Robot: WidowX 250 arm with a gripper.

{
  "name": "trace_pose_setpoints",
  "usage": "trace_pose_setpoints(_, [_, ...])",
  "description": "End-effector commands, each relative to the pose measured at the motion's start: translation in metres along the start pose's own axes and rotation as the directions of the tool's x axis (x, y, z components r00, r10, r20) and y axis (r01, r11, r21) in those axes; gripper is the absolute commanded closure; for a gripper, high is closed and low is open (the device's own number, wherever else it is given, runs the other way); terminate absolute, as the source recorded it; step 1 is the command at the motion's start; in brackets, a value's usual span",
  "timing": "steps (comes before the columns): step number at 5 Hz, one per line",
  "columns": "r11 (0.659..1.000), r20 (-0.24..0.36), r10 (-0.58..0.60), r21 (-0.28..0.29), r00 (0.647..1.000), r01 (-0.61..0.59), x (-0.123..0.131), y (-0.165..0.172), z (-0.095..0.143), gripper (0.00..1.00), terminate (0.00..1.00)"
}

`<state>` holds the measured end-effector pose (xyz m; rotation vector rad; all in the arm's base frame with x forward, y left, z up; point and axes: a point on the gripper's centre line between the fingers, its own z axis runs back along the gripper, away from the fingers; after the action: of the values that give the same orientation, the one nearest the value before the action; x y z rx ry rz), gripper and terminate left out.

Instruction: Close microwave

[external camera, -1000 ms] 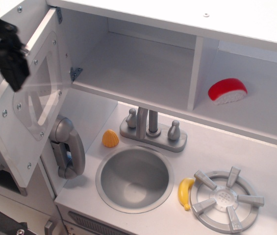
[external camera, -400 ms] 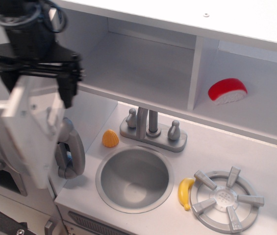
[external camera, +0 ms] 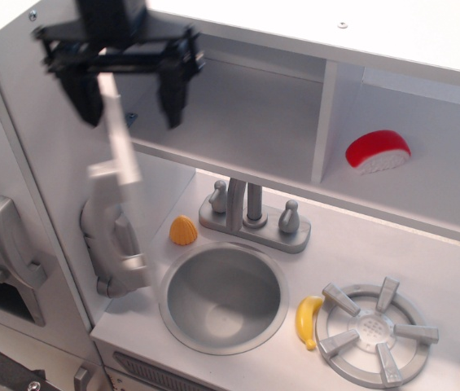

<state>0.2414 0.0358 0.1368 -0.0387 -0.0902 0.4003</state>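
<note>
- Claw point(external camera: 125, 96), black, hangs at the top left with its two fingers point(external camera: 170, 98) spread wide, straddling the upper edge of the white hinged microwave door point(external camera: 122, 175).
- That door is seen almost edge-on and motion-blurred, swung out from the white toy-kitchen microwave compartment point(external camera: 230, 114); its lower end reaches down to just left of the round grey sink bowl point(external camera: 223, 297).
- Whether either finger actually touches the door I cannot tell; the near one sits right beside its top.
- The compartment itself stands open directly above the sink bowl, its interior bare and white.
- Behind the sink bowl sits a grey faucet point(external camera: 253, 213) with two knobs.
- A small orange ridged toy point(external camera: 183, 230) rests on the white worktop point(external camera: 360, 252) just behind and left of the sink bowl.
- A yellow toy banana point(external camera: 308, 320) lies just right of the sink bowl, touching a grey burner grate point(external camera: 372, 330).
- Up and to the right of the sink bowl, a red-and-white toy point(external camera: 377, 151) lies in a doorless white shelf nook point(external camera: 425, 147).
- Left of the sink bowl hangs a grey toy telephone handset point(external camera: 103, 236), partly behind the door.
- Far left of the sink bowl, a tall white panel point(external camera: 6, 163) carries a grey handle point(external camera: 14, 244).
</note>
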Motion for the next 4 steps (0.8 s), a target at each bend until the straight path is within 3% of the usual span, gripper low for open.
trace_pose_setpoints(1, [0.995,0.018,-0.091,-0.046,0.996,0.092,-0.022,-0.010,0.023,0.00,0.00])
trace_pose_setpoints(3, [0.966,0.028,-0.232,-0.114,0.972,0.233,-0.075,0.030,0.040,0.00,0.00])
trace_pose_setpoints(4, [0.964,0.027,-0.254,-0.079,0.967,0.255,-0.086,0.043,0.023,0.00,0.00])
